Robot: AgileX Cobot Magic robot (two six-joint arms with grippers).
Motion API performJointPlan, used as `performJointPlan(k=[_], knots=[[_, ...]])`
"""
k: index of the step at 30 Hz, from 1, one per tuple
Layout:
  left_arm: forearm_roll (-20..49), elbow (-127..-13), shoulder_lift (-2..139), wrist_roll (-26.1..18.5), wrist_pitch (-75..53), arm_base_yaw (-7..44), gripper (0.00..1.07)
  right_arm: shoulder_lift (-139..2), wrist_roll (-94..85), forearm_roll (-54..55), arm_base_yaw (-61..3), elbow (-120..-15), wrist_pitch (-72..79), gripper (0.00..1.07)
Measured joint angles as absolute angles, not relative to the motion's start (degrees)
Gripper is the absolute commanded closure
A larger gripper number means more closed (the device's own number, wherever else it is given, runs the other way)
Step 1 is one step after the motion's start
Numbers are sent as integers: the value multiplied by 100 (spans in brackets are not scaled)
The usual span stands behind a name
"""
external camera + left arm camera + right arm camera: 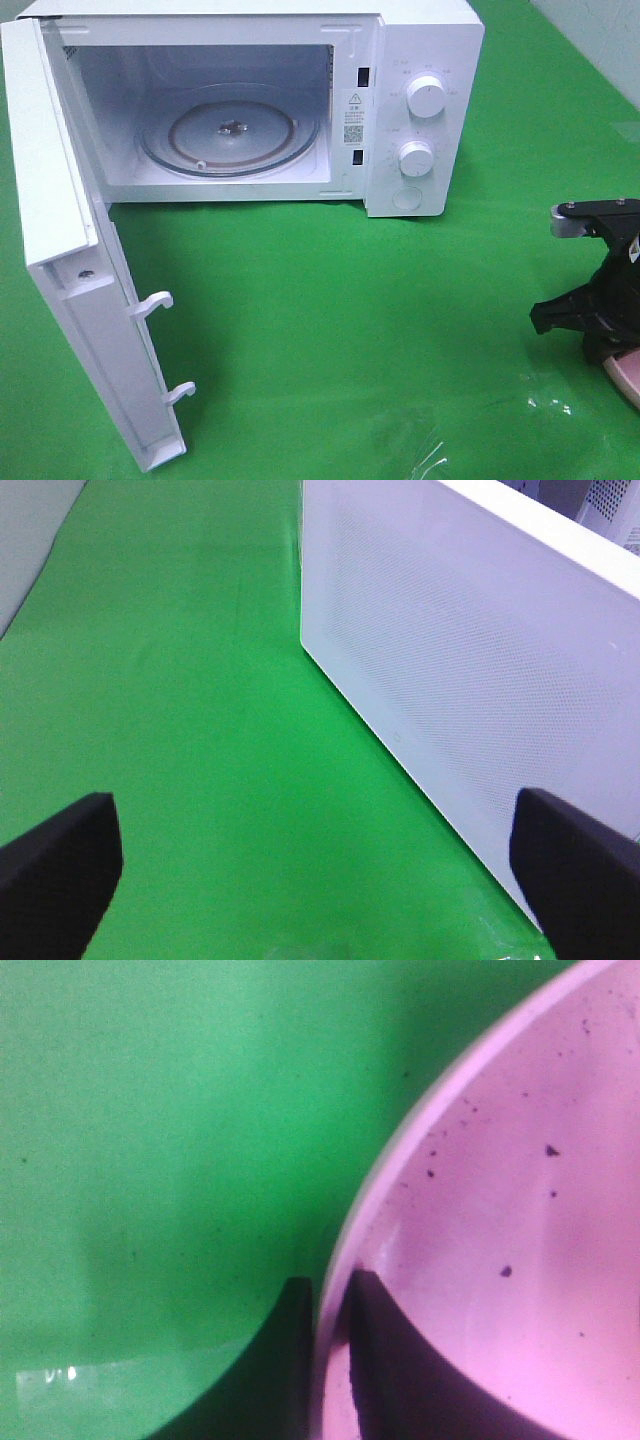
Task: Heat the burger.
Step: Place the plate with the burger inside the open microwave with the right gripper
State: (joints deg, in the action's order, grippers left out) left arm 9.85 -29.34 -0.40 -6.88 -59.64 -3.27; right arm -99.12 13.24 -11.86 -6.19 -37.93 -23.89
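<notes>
Item 1, left hand point(318, 872): fingers point(55, 875) spread wide, nothing between them, aimed on a slant at tabletop point(200, 680). I see it on wrist view only.
Item 2, right hand point(600, 300): at right edge of high view, low over tabletop, wrist tipped down. Its fingers point(270, 1380) nearly closed, pinching rim of pink plate point(500, 1220), one each side.

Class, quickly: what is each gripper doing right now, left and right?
Left gripper: open, holding nothing.
Right gripper: closed on the rim of the pink plate.
</notes>
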Motion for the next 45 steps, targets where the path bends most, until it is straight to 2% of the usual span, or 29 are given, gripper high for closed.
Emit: performJointPlan(k=[18, 29, 45], knots=[[985, -2934, -40, -688, -5964, -327, 8, -9895, 2613, -2280, -1352, -3804, -2934, 107], [985, -2934, -40, -688, -5964, -327, 8, -9110, 3295, -2985, -1793, -3759, -3724, 107], [985, -2934, -40, -688, -5964, -327, 8, -8210, 3317, -3203, -1805, -3667, -4544, 107]])
